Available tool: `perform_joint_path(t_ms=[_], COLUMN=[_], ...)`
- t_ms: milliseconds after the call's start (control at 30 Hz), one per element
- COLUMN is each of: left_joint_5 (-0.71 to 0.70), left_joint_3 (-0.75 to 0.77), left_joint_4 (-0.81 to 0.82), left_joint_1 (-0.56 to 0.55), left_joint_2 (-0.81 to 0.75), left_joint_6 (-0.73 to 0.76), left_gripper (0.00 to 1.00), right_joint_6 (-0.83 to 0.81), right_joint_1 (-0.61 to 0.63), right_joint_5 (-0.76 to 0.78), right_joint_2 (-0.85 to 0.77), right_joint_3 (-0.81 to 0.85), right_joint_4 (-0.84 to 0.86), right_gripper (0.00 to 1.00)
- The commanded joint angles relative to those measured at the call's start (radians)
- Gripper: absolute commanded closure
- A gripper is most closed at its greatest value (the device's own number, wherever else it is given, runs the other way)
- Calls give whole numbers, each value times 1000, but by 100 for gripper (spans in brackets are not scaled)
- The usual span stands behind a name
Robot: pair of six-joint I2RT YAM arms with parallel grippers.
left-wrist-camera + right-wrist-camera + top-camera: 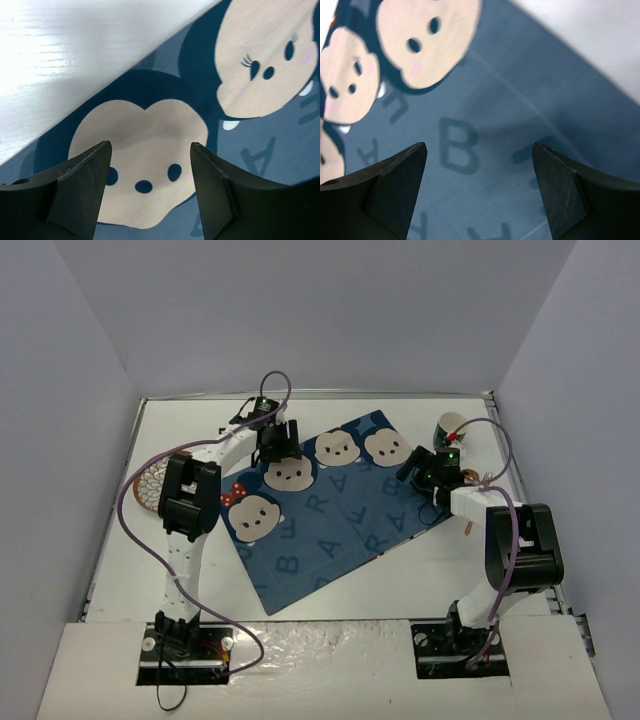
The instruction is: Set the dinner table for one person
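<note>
Sam: Where is the worktop (390,585)?
Ana: It is the big white flat thing under it all. The left arm (190,498) and the right arm (520,545) are fixed at its near edge.
Sam: What lies on it?
Ana: A blue mat (330,515) lies in the middle, turned a bit crooked. It has mouse faces and letters on it.
Sam: Where is the left claw?
Ana: The left claw (150,147) hangs over the far left part of the mat, close to the mat's edge. Its two fingers are apart. Nothing is between them, and a mouse face (140,160) shows below.
Sam: And the right claw?
Ana: The right claw (479,147) hangs over the right side of the mat. Its fingers are wide apart too, with nothing in them. A letter B (456,150) on the mat shows below.
Sam: What is left of the mat?
Ana: A round brown disc (148,485) lies on the worktop, apart from the mat. The left arm hides part of it.
Sam: And farther back?
Ana: A dark green cup (450,428) is past the mat's far right corner. I cannot tell if it stands straight or tips.
</note>
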Motion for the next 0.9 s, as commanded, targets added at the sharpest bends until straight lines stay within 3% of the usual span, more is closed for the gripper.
perform_joint_path(t_ms=[0, 533, 867], left_joint_5=[-10, 12, -26], left_joint_3=[30, 47, 134], left_joint_4=[12, 18, -41], left_joint_1=[21, 45, 50], left_joint_2=[14, 38, -152], left_joint_6=[6, 2, 5], left_gripper=[40, 39, 12], right_joint_6=[29, 12, -89], right_joint_1=[-68, -168, -54], right_joint_5=[25, 21, 61], right_joint_2=[-1, 22, -204], right_joint_3=[-47, -74, 121], right_joint_4=[95, 105, -52], right_gripper=[18, 18, 12])
